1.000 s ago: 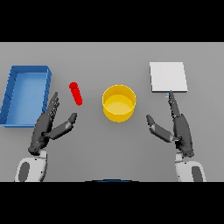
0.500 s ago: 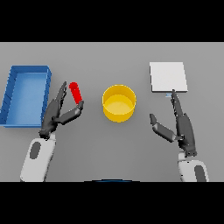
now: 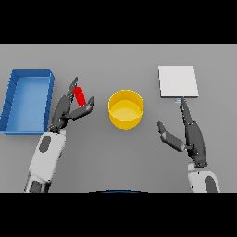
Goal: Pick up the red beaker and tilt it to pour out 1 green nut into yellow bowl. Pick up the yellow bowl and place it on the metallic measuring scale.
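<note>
The red beaker (image 3: 80, 96) is a small red cylinder on the table, left of the yellow bowl (image 3: 126, 109). My left hand (image 3: 65, 110) has reached it: its straight fingers lie along the beaker's left side and the thumb points toward its lower end, open. I cannot tell whether they touch it. The bowl sits in the middle of the table, and no nut shows in it. The metallic measuring scale (image 3: 178, 81) is a flat square plate at the back right. My right hand (image 3: 190, 137) rests open just below the scale, to the right of the bowl.
A blue open tray (image 3: 27, 100) stands at the far left, right beside my left hand and forearm.
My left hand has moved forward and to the right from the table's front to the red beaker, with fingers now on both sides of it. The right hand has barely shifted.
</note>
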